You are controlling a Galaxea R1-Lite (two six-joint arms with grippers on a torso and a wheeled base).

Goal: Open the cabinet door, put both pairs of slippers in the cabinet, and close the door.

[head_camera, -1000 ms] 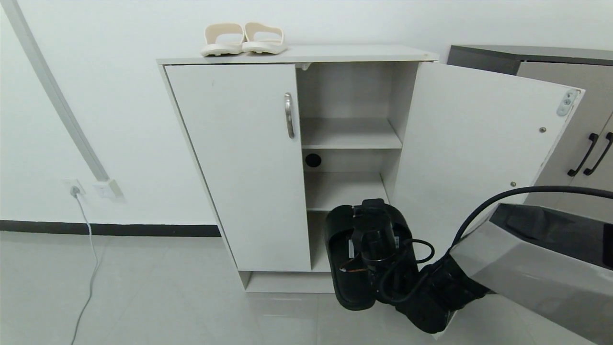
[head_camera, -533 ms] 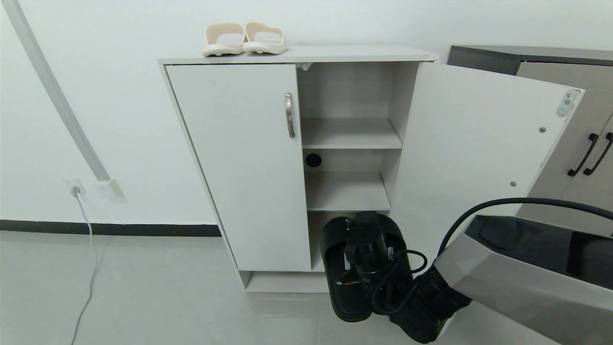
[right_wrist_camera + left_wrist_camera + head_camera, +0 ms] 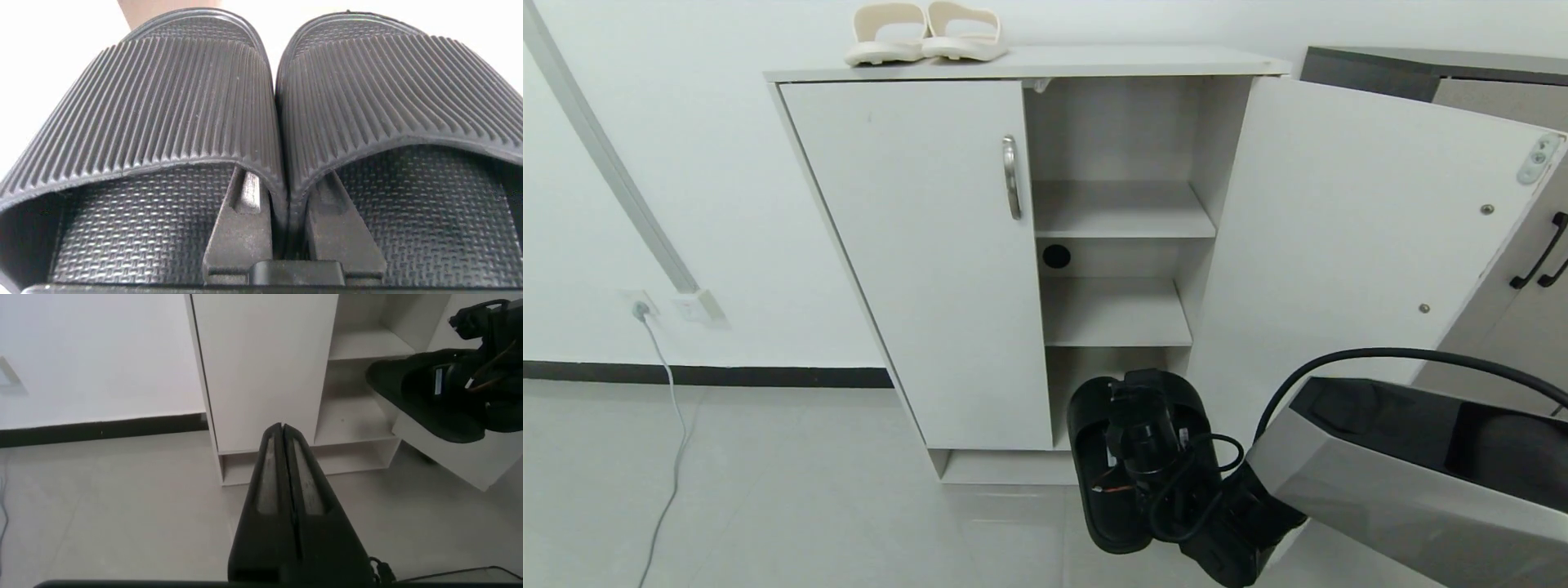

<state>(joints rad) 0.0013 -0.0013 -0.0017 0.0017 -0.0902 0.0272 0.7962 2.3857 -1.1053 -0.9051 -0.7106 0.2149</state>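
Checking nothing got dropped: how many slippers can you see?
4. Two beige slippers sit on the cabinet top; two black slippers are held together in the right gripper, before its open side.

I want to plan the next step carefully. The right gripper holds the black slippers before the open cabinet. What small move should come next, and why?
Probably ease the right gripper forward so the black slippers enter the bottom compartment. The right door stands open, and the slippers hang just in front of that opening, not yet inside.
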